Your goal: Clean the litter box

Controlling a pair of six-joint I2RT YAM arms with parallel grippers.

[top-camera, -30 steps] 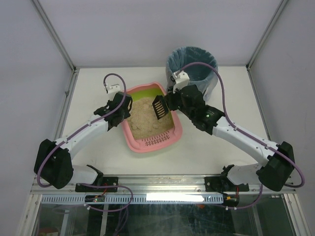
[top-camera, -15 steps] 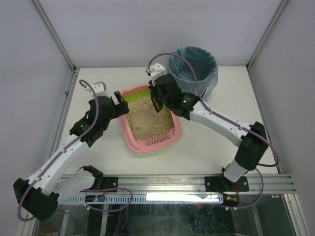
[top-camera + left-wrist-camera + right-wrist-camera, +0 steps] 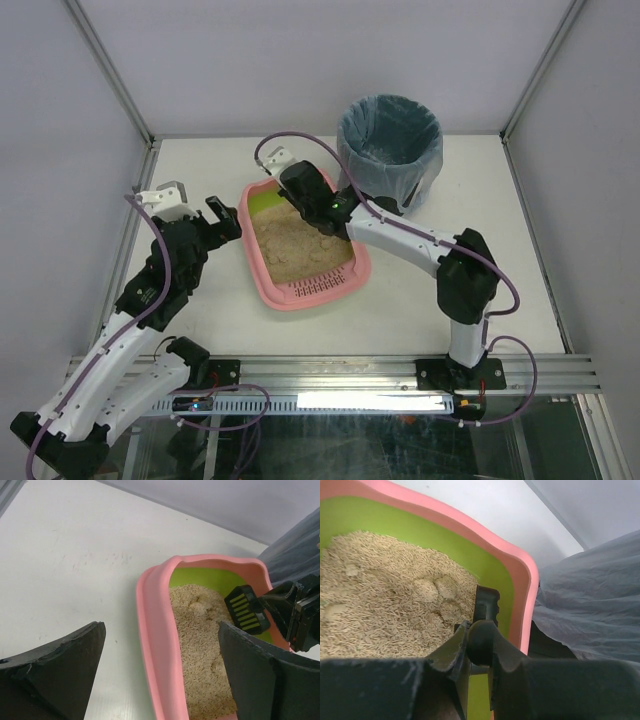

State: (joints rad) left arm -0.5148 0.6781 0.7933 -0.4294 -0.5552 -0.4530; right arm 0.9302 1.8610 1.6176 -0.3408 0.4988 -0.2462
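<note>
Overhead view of a white table point(image 3: 450, 270). A pink litter box point(image 3: 312, 291) filled with beige litter point(image 3: 300, 250) sits at the centre of the frame. Just left of it, the left gripper point(image 3: 224, 219) hovers with its fingers spread wide, holding nothing. Over the tray's upper end, the right gripper point(image 3: 481, 641) is clamped on a small black slotted scoop point(image 3: 246, 609). A round black bin point(image 3: 362, 150) lined with a blue bag stands at the upper right.

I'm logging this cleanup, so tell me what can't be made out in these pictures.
Scoop: top view, hidden under the right pincer; right wrist view, mostly behind it.
Litter box slotted end: both wrist views, out of frame.
Bin contents: both wrist views, out of sight.
</note>
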